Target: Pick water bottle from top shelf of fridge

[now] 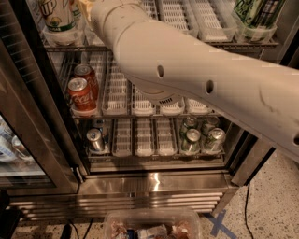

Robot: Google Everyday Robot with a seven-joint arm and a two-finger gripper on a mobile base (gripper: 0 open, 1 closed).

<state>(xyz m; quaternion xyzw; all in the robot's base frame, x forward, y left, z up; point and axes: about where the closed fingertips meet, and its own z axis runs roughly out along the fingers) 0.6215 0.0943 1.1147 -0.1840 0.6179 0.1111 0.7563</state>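
The arm [196, 79] crosses the view from lower right to upper left. It ends over the left part of the top shelf [219, 43] of the fridge [154, 184]. This reach suits the task, since the target stands at that height and entry from the front passes over the steel rail.

The gripper [86, 7] sits at the far end of the arm, at the top edge of the view, just beside the white container [57, 16]. Only a tan sliver of it shows. It is closed; whether it is in contact with anything cannot be determined.

The water bottle is not visible. It is judged to stand on the top shelf, behind the arm or above the view's edge. The green-patterned cans [256, 13] at the right end and the Coca-Cola cans [80, 91] one rack down are well apart from the gripper.
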